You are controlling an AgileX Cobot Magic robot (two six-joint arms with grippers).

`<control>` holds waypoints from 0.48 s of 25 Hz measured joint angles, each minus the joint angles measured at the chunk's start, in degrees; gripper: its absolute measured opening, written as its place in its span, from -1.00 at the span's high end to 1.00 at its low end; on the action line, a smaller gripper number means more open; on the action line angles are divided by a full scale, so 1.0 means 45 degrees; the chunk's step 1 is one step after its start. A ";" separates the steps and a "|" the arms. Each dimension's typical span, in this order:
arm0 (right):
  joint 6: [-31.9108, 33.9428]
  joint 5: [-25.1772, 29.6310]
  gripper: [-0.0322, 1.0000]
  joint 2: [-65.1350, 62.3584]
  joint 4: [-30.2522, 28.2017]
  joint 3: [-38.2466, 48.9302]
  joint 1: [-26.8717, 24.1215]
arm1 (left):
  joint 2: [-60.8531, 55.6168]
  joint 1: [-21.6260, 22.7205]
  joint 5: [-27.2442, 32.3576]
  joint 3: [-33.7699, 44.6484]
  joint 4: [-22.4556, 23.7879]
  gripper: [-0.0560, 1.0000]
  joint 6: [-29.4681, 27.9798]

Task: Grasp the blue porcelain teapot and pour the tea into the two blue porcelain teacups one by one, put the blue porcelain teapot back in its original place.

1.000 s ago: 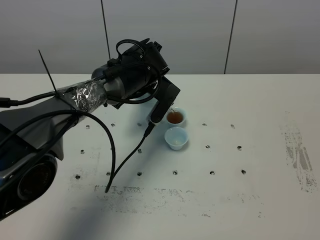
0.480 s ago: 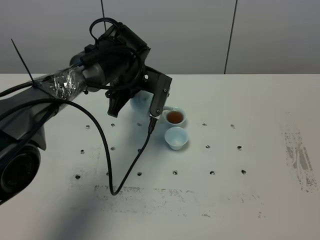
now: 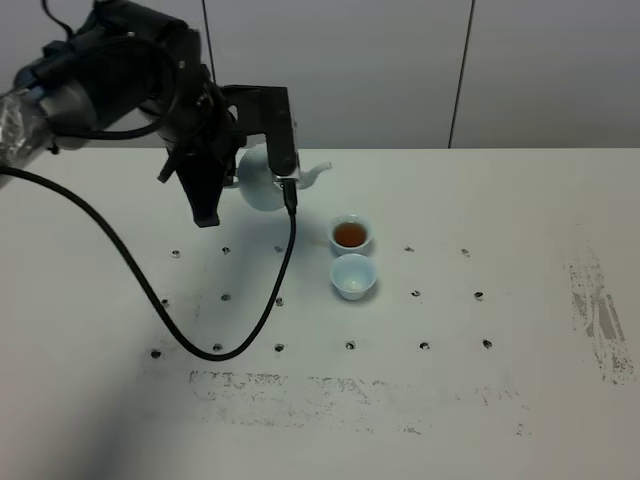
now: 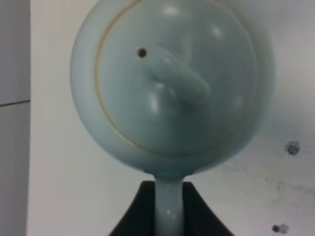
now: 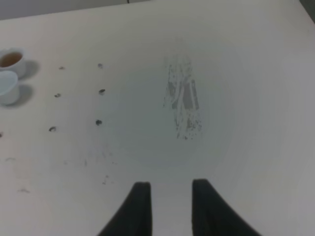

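Observation:
The blue porcelain teapot is upright over the back left of the table, its spout pointing right toward the cups. My left gripper is shut on its loop handle. In the left wrist view the teapot's lid fills the frame, with the handle between my left gripper's dark fingers. The teapot is held clear of the table. Of the two blue porcelain teacups, the far one holds brown tea and the near one looks pale inside. My right gripper is open and empty, far right of the cups.
A black cable hangs from my left arm and loops down onto the white table, left of the cups. A grey scuffed patch marks the table's right side. A grey wall stands behind the table.
My left arm has swung back and to the left, away from the far cup. The teapot has gone from tilted over that cup to upright, well left of both cups.

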 joint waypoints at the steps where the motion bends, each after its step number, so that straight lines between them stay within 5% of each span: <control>1: 0.0000 0.0000 0.51 0.0000 0.0000 0.0000 0.0000 | -0.0161 0.0180 -0.0121 0.0366 -0.0453 0.66 -0.0017; 4: 0.0000 0.0000 0.51 0.0000 0.0000 0.0000 0.0000 | -0.0159 0.0549 -0.0457 0.1037 -0.1678 0.66 -0.0042; 12: 0.0000 0.0000 0.51 0.0000 0.0000 0.0000 0.0000 | 0.1020 0.0841 -0.1727 0.1183 -0.2901 0.66 0.0041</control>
